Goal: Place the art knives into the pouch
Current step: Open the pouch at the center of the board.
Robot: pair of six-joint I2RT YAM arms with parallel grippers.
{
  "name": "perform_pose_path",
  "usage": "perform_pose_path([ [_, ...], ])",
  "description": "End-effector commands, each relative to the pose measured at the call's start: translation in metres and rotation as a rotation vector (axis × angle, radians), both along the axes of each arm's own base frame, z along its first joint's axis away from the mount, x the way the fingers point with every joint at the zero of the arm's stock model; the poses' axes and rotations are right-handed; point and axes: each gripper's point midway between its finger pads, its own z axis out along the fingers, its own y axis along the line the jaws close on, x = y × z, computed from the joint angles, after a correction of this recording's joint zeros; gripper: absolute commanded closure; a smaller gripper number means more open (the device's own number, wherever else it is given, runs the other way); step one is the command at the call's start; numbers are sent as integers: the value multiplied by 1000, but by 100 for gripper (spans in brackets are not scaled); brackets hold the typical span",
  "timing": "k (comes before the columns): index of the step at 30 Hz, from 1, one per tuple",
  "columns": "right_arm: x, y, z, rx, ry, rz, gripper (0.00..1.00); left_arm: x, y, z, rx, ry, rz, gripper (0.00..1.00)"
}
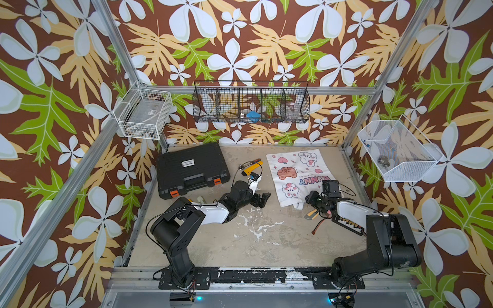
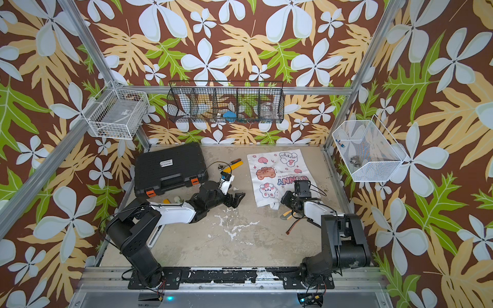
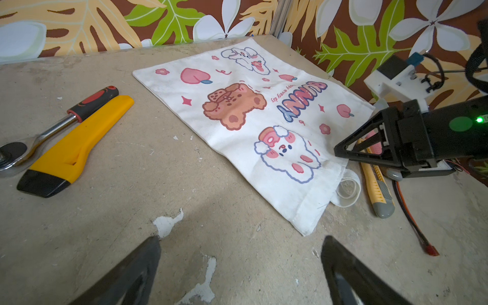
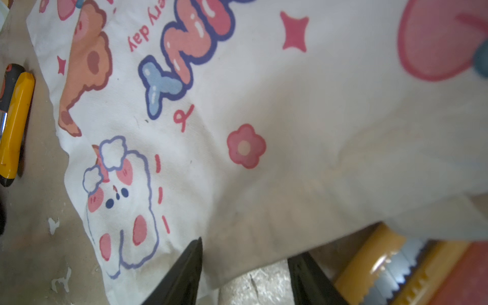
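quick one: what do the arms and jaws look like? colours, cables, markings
Left arm and right arm match: black joints and bases, white forearm shells, thin black cables looping off them. Jaws are black, triangular open frames. Left mount and right mount, at the wrists, are white with a blue part. A green light shows near the right wrist. No readable markings.

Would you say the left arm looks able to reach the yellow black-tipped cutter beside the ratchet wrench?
Probably yes: the open left hand hovers over bare table, and the yellow black-tipped cutter lies uncovered beside the chrome ratchet wrench, nothing between them.
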Motion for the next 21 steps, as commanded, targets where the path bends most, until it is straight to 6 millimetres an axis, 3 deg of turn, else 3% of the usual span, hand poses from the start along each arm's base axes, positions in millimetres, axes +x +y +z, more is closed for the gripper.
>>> perform_pose_path([
  [1, 12, 3, 3, 53, -50, -24, 61, 0, -3, 7, -29, -10, -7, 3],
  [5, 22, -2, 16, 37, -114, -46, 100, -1, -3, 6, -22, -8, -10, 3],
  [12, 38, -5, 47, 2, -209, -34, 100, -1, -1, 7, -4, -12, 1, 4],
  [21, 37, 3, 85, -5, -297, 43, 100, -3, -6, 24, 32, -55, -16, 5],
])
